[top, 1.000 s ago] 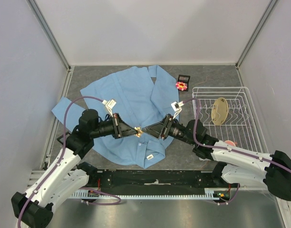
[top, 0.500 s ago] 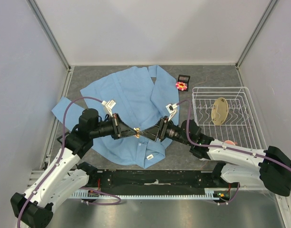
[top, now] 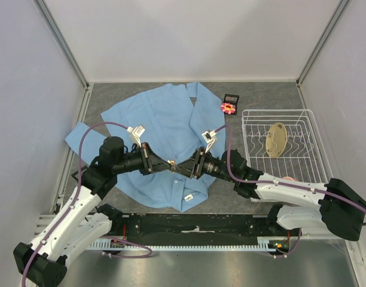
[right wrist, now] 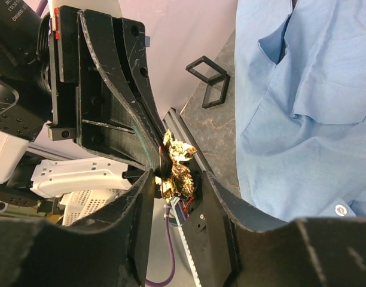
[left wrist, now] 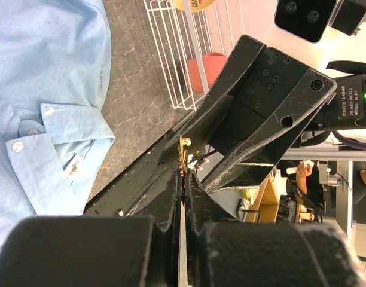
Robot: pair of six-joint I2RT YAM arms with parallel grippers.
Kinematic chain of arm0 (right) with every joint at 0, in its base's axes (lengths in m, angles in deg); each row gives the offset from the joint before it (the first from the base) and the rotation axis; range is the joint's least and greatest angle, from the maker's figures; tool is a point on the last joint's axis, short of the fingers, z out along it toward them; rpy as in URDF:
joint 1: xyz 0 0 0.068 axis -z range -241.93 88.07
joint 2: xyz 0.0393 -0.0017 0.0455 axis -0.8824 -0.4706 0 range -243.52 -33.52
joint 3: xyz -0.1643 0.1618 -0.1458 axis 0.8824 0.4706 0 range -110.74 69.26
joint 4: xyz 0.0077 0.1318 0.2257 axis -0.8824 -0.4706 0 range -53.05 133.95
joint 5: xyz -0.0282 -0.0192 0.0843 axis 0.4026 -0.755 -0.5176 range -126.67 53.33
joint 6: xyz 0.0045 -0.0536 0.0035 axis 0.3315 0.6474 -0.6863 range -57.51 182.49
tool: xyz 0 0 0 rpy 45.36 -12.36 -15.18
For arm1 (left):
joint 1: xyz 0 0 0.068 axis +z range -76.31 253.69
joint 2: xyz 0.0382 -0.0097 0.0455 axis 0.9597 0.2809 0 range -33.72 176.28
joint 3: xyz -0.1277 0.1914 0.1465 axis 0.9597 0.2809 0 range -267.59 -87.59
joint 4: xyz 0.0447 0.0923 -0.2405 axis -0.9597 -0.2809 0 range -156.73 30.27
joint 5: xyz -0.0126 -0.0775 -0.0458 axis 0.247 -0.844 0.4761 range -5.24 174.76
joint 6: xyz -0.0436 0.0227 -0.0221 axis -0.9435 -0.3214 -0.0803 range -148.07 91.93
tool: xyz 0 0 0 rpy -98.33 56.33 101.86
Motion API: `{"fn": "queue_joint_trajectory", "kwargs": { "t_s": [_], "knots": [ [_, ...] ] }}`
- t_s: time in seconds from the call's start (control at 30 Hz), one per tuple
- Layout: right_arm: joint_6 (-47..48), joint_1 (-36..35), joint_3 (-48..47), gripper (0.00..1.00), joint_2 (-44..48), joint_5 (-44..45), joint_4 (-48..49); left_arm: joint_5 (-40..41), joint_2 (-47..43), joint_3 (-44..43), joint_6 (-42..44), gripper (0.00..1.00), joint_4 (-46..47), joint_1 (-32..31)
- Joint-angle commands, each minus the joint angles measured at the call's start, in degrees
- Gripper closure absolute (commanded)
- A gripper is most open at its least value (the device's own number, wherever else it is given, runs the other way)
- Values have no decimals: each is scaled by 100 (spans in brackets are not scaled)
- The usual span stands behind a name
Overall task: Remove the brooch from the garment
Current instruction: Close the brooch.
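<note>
Round pink brooch (top: pixel 228 107) beside the blue garment (top: pixel 159 119), collar towards me. My left claw (top: pixel 171 162) pinches a gold emblem (right wrist: pixel 176 164), right claw (top: pixel 179 165) gapes.

Two grippers are counted: the left gripper (top: pixel 169 162) and the right gripper (top: pixel 177 165). Between their tips is one small gold emblem (right wrist: pixel 174 166). Under both lies one light blue shirt (top: pixel 159 119). Beyond the right gripper are one pink brooch (top: pixel 228 107), one dark flat case (top: pixel 232 97), and one white wire rack (top: pixel 273 110) holding one tan piece (top: pixel 277 139). Near the left gripper, three shirt buttons (left wrist: pixel 48 110) and one neck label (left wrist: pixel 75 169) are visible.
</note>
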Motion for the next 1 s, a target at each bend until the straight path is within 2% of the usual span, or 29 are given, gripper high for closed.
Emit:
{"fn": "queue_joint_trajectory", "kwargs": {
  "t_s": [0.0,0.2,0.97],
  "knots": [
    [24,-12,-172,59,54,268,123,-89,-157,-181,110,98,38,-20],
    [-231,-12,3,67,134,452,210,-10,-218,-146,216,98,46,-20],
    [-749,-38,417,76,248,980,518,131,-368,-67,436,98,90,-20]
  ]
}}
